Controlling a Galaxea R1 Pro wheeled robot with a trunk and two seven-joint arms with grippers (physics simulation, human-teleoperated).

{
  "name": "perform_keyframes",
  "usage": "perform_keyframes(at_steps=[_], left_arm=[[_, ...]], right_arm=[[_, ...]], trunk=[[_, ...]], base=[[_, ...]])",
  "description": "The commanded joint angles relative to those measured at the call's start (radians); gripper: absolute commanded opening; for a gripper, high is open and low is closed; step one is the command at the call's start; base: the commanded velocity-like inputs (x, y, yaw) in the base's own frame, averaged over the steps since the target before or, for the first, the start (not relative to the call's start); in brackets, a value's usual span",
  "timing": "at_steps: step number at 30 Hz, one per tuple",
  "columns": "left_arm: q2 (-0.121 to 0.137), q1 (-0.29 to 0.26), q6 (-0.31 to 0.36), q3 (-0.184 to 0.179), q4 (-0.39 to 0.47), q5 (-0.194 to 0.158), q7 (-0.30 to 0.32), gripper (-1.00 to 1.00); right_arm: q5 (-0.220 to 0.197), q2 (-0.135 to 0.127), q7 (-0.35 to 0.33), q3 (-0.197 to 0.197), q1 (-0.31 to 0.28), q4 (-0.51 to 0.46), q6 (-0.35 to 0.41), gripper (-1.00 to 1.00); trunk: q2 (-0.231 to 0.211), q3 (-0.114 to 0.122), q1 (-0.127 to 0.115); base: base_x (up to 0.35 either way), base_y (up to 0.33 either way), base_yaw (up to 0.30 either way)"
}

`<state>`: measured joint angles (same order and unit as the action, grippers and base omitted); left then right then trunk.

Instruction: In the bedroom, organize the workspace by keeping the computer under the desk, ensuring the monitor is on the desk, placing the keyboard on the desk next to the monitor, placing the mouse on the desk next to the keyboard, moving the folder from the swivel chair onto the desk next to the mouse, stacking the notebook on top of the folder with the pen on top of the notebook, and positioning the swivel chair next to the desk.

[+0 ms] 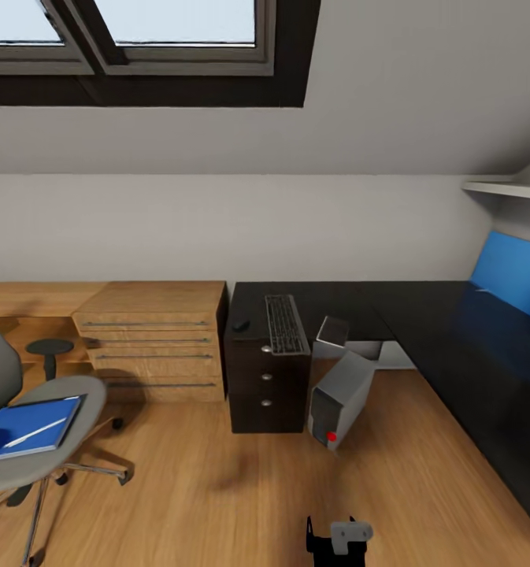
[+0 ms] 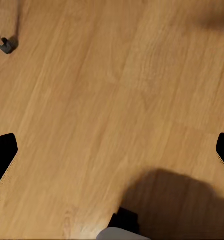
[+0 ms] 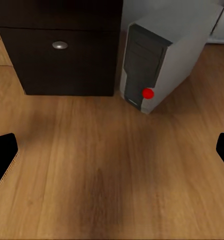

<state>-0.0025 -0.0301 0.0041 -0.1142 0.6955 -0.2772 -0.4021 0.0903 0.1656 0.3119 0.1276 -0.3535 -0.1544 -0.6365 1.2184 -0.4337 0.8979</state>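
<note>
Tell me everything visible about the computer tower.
The computer is a silver-grey tower case with a dark front panel carrying a round red spot low down. It stands upright on the wooden floor, turned at an angle, partly under the black desk and just beside the black drawer unit. Whether it touches that unit cannot be told. Its casing looks like smooth matte metal or plastic. Nothing rests on it.

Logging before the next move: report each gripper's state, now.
Left gripper: open, black fingers spread, nothing between them.
Right gripper: open, holding nothing.
</note>
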Motion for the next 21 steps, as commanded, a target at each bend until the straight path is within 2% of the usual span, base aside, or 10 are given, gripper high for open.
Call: perform_keyframes(at_steps=[1,8,9,12,14,16,17,18,20,21], left_arm=[[0.001,-0.001,0.0,-0.005,0.001,-0.008,-0.007,1.0],[0.001,0.0,-0.014,-0.005,0.005,-0.009,-0.008,1.0],[0.0,-0.001,-0.071,-0.005,0.007,-0.01,-0.008,1.0],[0.0,0.0,-0.076,-0.005,0.019,-0.01,-0.007,1.0],[-0.001,0.0,-0.075,-0.003,0.069,-0.011,-0.007,1.0],[-0.001,0.0,-0.074,-0.001,0.109,-0.013,-0.008,1.0],[-0.001,0.0,-0.074,0.0,0.129,-0.014,-0.008,1.0],[-0.001,-0.001,-0.074,0.0,0.137,-0.015,-0.009,1.0],[0.0,0.0,-0.073,0.002,0.164,-0.025,-0.01,1.0],[0.0,0.0,-0.073,0.002,0.17,-0.029,-0.01,1.0]], right_arm=[[0.009,0.0,0.01,0.003,-0.001,0.001,0.0,1.0],[0.01,0.0,0.01,0.003,-0.001,-0.001,-0.002,1.0],[0.013,0.0,0.01,0.003,-0.001,-0.032,-0.004,1.0],[0.007,0.0,0.011,0.001,-0.003,-0.086,0.001,1.0],[-0.017,0.0,-0.005,-0.004,-0.004,-0.164,0.011,1.0],[-0.064,0.0,-0.029,-0.006,-0.005,-0.223,0.032,1.0],[-0.112,0.0,-0.047,-0.01,-0.006,-0.267,0.059,1.0],[-0.143,0.0,-0.057,-0.013,-0.006,-0.29,0.078,1.0],[-0.303,-0.008,-0.112,-0.021,-0.008,-0.391,0.189,1.0],[-0.346,-0.012,-0.131,-0.023,-0.009,-0.417,0.223,1.0]], trunk=[[0.001,-0.001,0.001],[0.001,-0.001,0.001],[0.001,-0.001,0.001],[0.001,-0.001,0.001],[0.001,-0.001,0.001],[0.001,-0.001,0.001],[0.001,-0.001,0.001],[0.001,-0.001,0.001],[0.001,-0.001,0.001],[0.001,-0.001,0.001]], base=[[0.324,0.179,0.0],[0.308,0.203,0.0],[0.211,0.28,0.0],[0.188,0.289,0.0],[0.085,0.157,0.0],[0.038,0.07,0.0],[0.022,0.04,0.0],[0.017,0.032,0.0],[0.009,0.017,0.0],[0.006,0.011,0.0]])
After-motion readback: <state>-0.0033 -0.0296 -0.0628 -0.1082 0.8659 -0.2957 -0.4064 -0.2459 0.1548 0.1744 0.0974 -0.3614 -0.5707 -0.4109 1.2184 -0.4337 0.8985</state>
